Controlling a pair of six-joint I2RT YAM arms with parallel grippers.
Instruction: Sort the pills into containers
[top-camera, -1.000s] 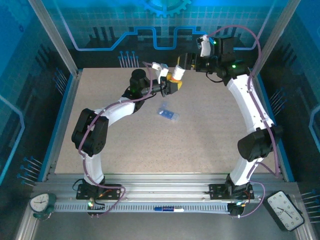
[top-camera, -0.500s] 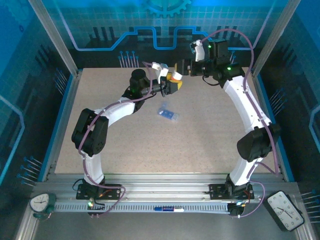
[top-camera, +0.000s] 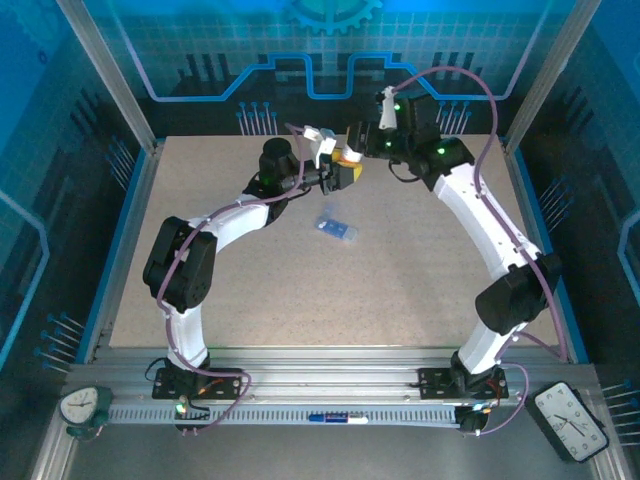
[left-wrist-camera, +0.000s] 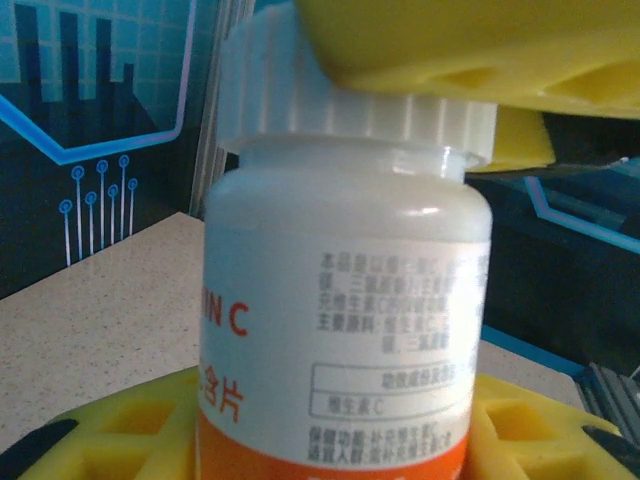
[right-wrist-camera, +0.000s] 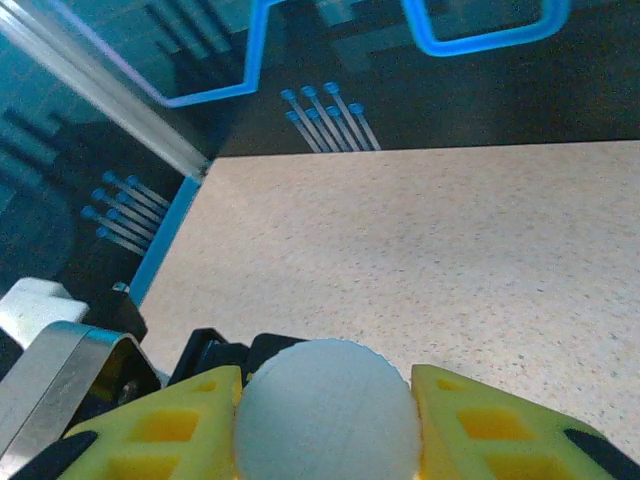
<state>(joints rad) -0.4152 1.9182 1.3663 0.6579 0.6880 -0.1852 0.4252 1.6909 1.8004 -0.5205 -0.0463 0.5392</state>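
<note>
Both grippers are on one bottle (left-wrist-camera: 340, 300), held over the far part of the table (top-camera: 430, 290). On the body, the left gripper (top-camera: 346, 173) is clamped, yellow fingers (left-wrist-camera: 100, 445) on either side of the label. On top, the right gripper (top-camera: 358, 141) is closed round the white cap (right-wrist-camera: 325, 400), pads (right-wrist-camera: 480, 420) touching it on both sides. Cap sits on the bottle neck. Pill box (top-camera: 336, 228) lies flat around table centre, on the near side of the bottle, apart from both grippers. Its compartments are too small to tell whether they're open or filled.
</note>
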